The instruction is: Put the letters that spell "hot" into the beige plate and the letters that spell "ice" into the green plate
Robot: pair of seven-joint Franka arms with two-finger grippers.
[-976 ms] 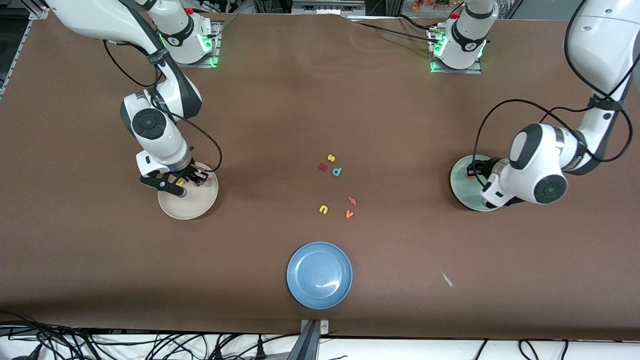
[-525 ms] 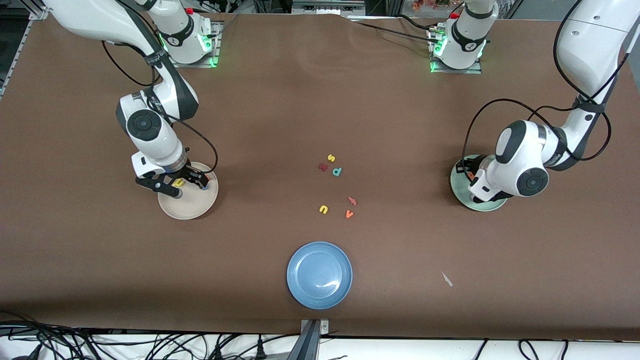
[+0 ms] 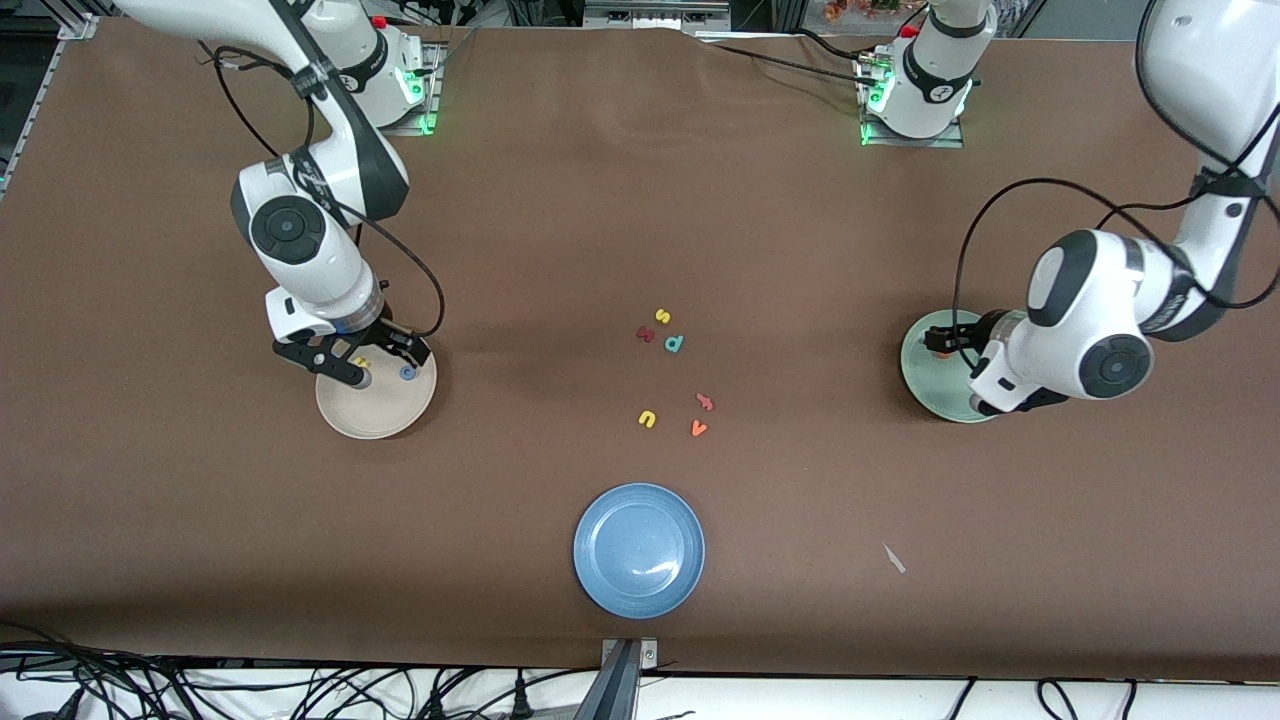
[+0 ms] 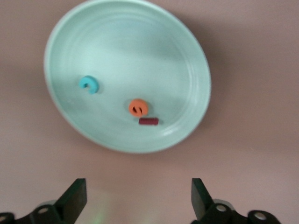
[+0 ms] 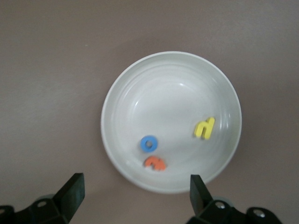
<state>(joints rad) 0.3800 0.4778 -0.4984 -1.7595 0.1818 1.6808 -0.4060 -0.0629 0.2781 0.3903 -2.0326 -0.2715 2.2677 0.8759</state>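
Note:
The beige plate (image 5: 173,88) lies toward the right arm's end of the table. In it are the yellow h (image 5: 204,127), the blue o (image 5: 149,143) and the orange t (image 5: 154,163). My right gripper (image 5: 135,196) hangs open and empty well above that plate. The green plate (image 4: 140,56) lies toward the left arm's end of the table and holds the teal c (image 4: 88,84), the orange e (image 4: 138,108) and the dark red i (image 4: 148,121). My left gripper (image 4: 138,198) is open and empty, raised over that plate's edge (image 3: 950,345).
Loose letters lie mid-table: a yellow s (image 3: 662,316), a dark red letter (image 3: 646,334), a teal p (image 3: 674,344), a yellow u (image 3: 647,419), an orange v (image 3: 699,428) and a salmon piece (image 3: 704,402). A blue plate (image 3: 638,550) sits nearer the front camera.
Both grippers have opened and lifted off their plates. The yellow h now lies free in the beige plate; the left arm's wrist has swung back over the green plate's edge.

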